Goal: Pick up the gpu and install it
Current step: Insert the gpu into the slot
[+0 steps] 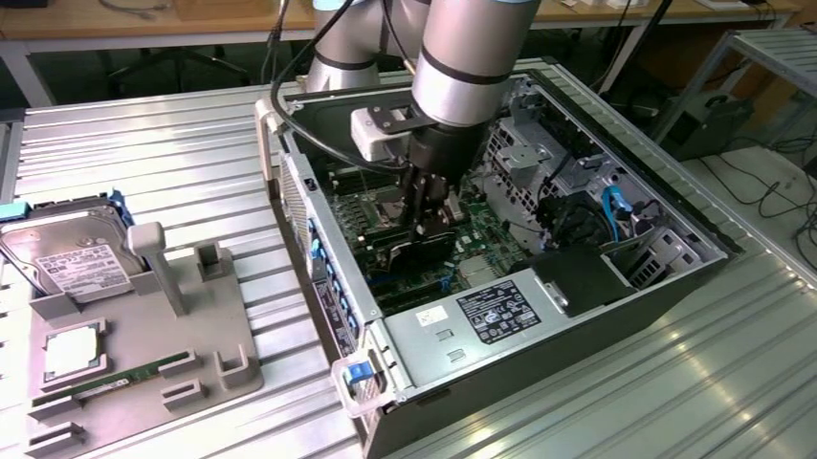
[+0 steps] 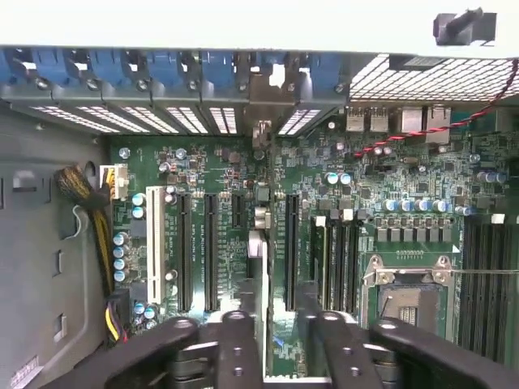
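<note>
We find the gripper (image 1: 428,222) low inside the open computer case (image 1: 664,277), mid-frame in the exterior view, its fingers (image 2: 235,340) closing on the gpu (image 2: 258,259), which stands edge-on over the motherboard (image 2: 389,186) slots. We judge that a slight tilt or offset from the slot could jam the card's edge connector.
</note>
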Robot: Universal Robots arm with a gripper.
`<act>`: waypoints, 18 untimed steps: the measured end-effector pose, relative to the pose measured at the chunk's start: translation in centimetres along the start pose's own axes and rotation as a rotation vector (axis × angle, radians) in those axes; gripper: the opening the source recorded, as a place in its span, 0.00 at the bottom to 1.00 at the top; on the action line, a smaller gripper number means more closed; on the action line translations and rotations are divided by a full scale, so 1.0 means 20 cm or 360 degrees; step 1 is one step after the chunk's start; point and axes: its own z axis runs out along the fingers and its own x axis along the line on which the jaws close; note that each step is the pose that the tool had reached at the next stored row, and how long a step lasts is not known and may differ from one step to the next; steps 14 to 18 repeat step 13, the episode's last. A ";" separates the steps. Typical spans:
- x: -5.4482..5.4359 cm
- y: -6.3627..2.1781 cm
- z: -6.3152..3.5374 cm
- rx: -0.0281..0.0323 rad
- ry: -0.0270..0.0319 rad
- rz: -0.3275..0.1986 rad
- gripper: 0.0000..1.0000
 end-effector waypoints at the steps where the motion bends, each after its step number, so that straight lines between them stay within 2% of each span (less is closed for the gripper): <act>1: 0.00 0.000 0.000 0.00000 0.00001 0.0000 0.27; 3: 0.00 0.000 0.000 0.00000 0.00002 0.0000 0.14; 18: 0.00 0.000 0.000 0.00000 0.00002 0.0000 0.14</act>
